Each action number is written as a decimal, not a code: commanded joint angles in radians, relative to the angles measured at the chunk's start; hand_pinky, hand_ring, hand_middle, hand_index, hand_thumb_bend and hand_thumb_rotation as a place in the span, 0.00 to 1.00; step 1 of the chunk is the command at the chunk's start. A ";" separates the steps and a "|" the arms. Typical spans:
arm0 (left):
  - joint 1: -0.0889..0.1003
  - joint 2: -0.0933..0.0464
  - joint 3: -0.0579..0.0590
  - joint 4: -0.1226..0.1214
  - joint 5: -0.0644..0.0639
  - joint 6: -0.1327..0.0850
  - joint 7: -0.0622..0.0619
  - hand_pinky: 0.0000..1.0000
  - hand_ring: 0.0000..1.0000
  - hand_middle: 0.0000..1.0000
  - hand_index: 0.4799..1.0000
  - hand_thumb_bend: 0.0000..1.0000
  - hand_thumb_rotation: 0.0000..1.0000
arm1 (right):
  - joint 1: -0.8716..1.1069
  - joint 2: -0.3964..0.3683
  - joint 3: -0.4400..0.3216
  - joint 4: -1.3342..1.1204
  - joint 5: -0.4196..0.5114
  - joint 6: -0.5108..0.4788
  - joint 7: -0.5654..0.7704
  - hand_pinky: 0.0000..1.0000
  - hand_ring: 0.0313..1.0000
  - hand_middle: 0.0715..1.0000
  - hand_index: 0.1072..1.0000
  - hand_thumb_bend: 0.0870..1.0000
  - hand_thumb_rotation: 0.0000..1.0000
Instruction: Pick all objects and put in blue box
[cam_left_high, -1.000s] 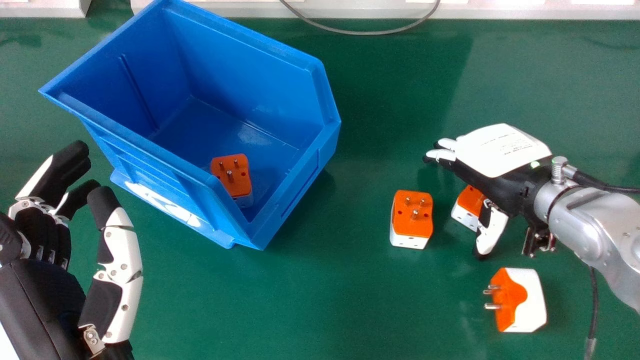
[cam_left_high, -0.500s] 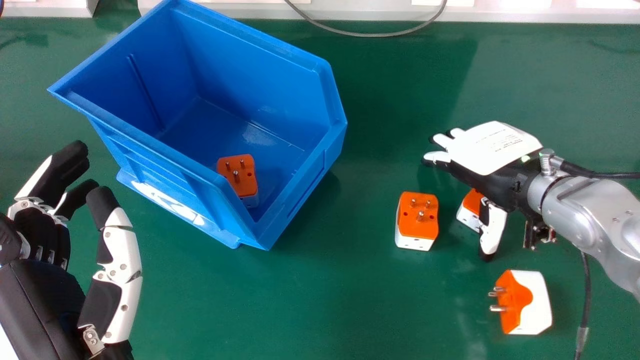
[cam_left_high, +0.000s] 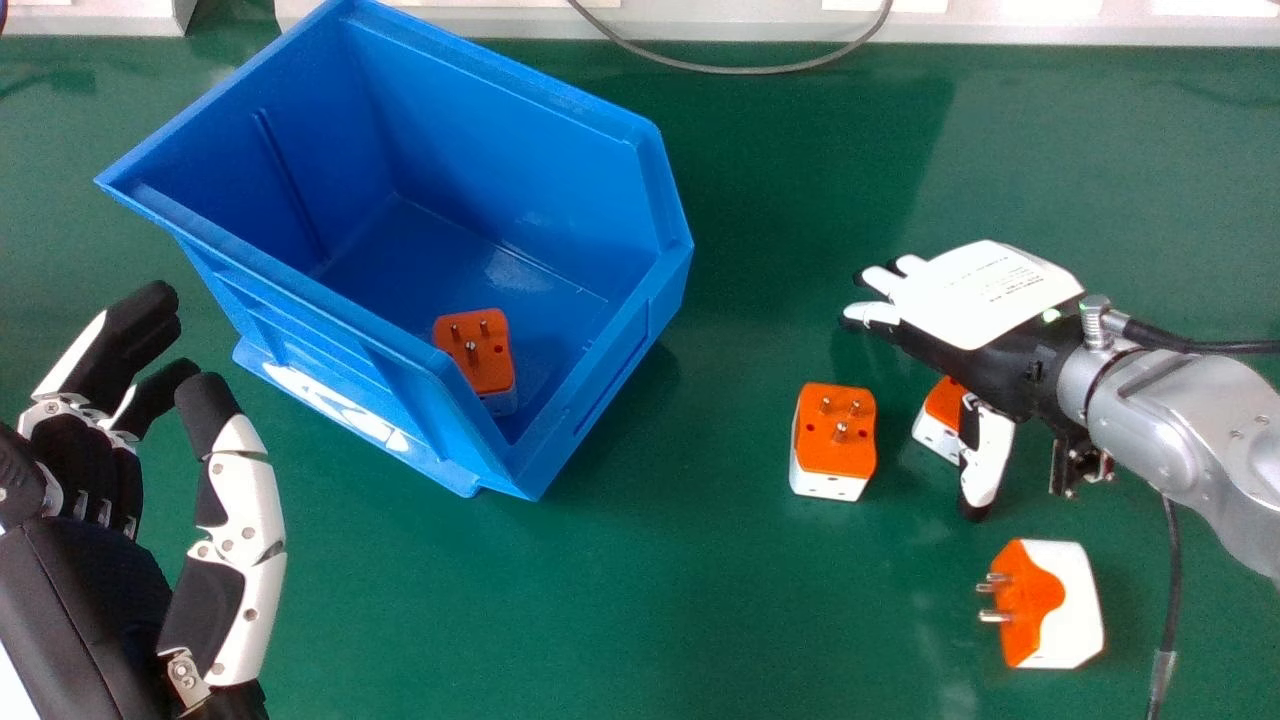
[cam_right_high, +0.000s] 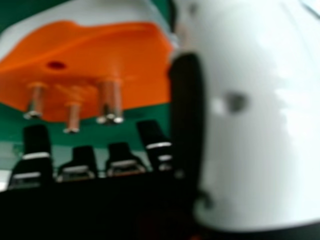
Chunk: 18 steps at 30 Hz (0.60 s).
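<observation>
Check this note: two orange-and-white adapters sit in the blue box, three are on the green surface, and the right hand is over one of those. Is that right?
Not two: the head view shows one adapter in the blue box. Three are on the green surface, and the right hand is over one of those.
</observation>
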 joint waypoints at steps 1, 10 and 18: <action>0.006 -0.073 -0.006 -0.032 0.001 -0.003 0.001 0.68 0.73 0.72 0.49 0.24 0.00 | -0.009 -0.057 -0.016 0.004 -0.015 0.008 0.009 0.84 1.00 1.00 0.90 0.98 0.09; -0.005 -0.073 -0.004 -0.026 0.007 -0.001 0.003 0.67 0.73 0.72 0.49 0.24 0.00 | 0.000 -0.082 -0.017 -0.016 -0.024 0.002 -0.001 0.83 1.00 0.99 0.90 0.98 0.09; -0.004 -0.070 -0.004 -0.029 -0.003 -0.003 0.000 0.68 0.73 0.72 0.49 0.24 0.00 | -0.007 -0.083 -0.026 -0.007 -0.017 -0.006 0.002 0.83 1.00 0.99 0.89 0.95 0.08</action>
